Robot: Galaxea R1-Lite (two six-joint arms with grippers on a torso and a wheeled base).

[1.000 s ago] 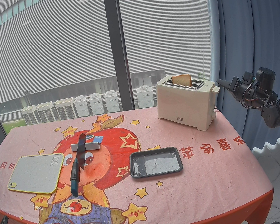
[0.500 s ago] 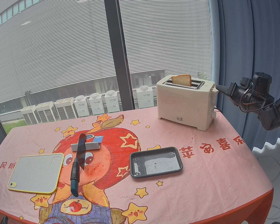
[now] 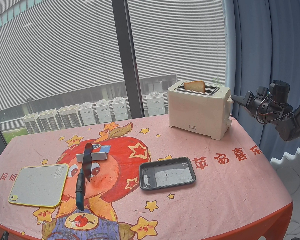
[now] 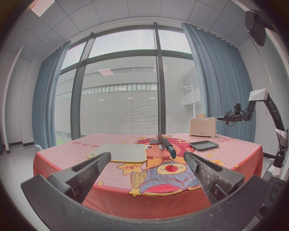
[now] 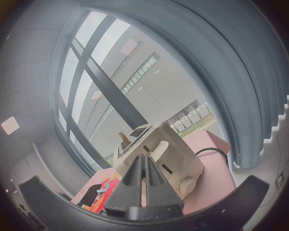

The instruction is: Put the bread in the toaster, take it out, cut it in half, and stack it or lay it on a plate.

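Note:
A white toaster (image 3: 198,114) stands at the table's far right, and a slice of bread (image 3: 194,86) sticks up from one of its slots. My right gripper (image 3: 234,98) is shut, its tip right by the lever (image 5: 161,149) on the toaster's right end; I cannot tell if it touches. The right wrist view shows the closed fingers (image 5: 144,156) pointing at that lever, with the bread (image 5: 124,139) behind. A black rectangular plate (image 3: 166,173) lies empty in front of the toaster. My left gripper (image 4: 147,158) hangs open, low before the table's front left edge.
A grey cutting board (image 3: 39,186) with a yellow rim lies at the left. A dark knife (image 3: 82,177) leans with its blade on a small rest (image 3: 91,156) beside it. The toaster's cord (image 5: 210,150) runs off the back right. A blue curtain (image 3: 273,38) hangs close behind my right arm.
My right gripper has come down and slightly closer to the toaster's right end, ending beside the lever. Bread, plate, knife and left gripper have not moved.

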